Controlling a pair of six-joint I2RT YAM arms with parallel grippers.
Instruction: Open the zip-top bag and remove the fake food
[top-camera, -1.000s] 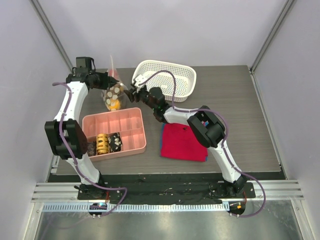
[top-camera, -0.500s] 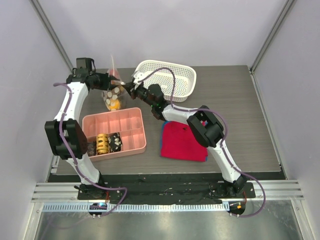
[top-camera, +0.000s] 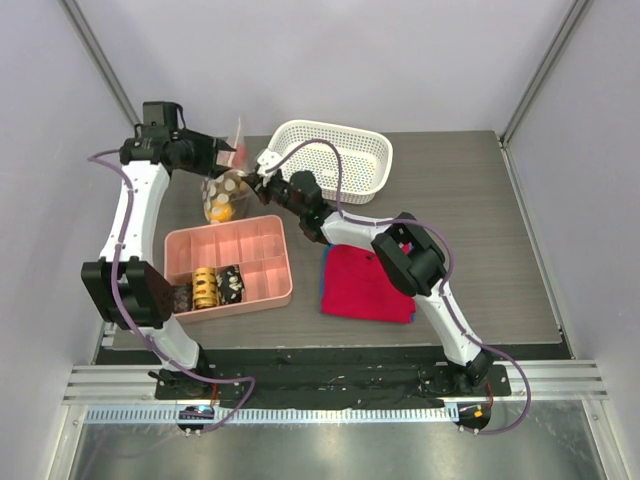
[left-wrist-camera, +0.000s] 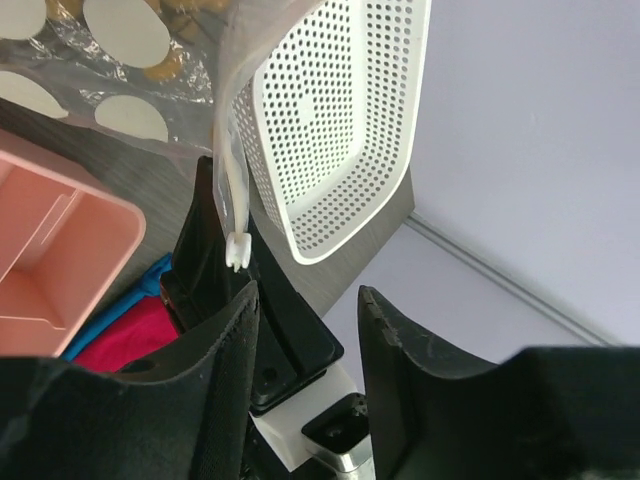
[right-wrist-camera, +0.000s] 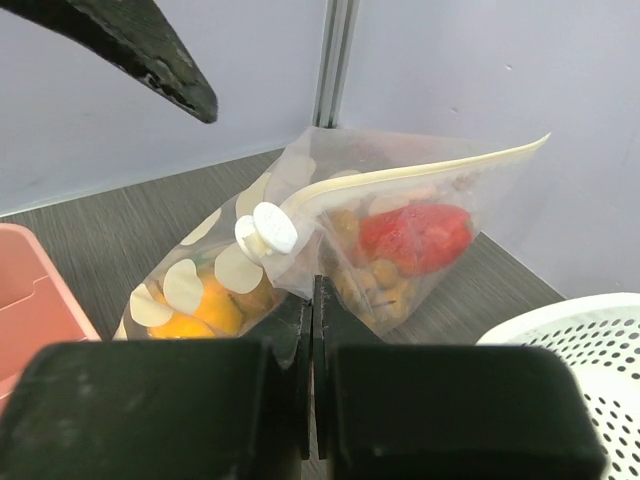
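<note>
The zip-top bag (right-wrist-camera: 300, 215) is a clear pouch with white dots, a whitish zip strip and a white slider (right-wrist-camera: 265, 230). Inside it lies the fake food: a red piece (right-wrist-camera: 415, 232), a tan ball cluster (right-wrist-camera: 378, 278) and an orange fruit (right-wrist-camera: 185, 322). My right gripper (right-wrist-camera: 315, 292) is shut on the bag's film just below the slider. In the top view the bag (top-camera: 225, 192) stands at the back left, with the right gripper (top-camera: 256, 180) at its right edge. My left gripper (top-camera: 220, 150) hovers open above the bag, and nothing sits between its fingers (left-wrist-camera: 385, 340).
A white mesh basket (top-camera: 332, 128) stands right behind the right gripper. In front of the bag lies a pink compartment tray (top-camera: 272, 292) holding a yellow coil and dark blocks. A red cloth (top-camera: 368, 284) lies to the tray's right. A side wall is close on the left.
My left gripper has let go of the bag's top, opened and moved up. The right gripper has moved in and shut on the bag's edge.
</note>
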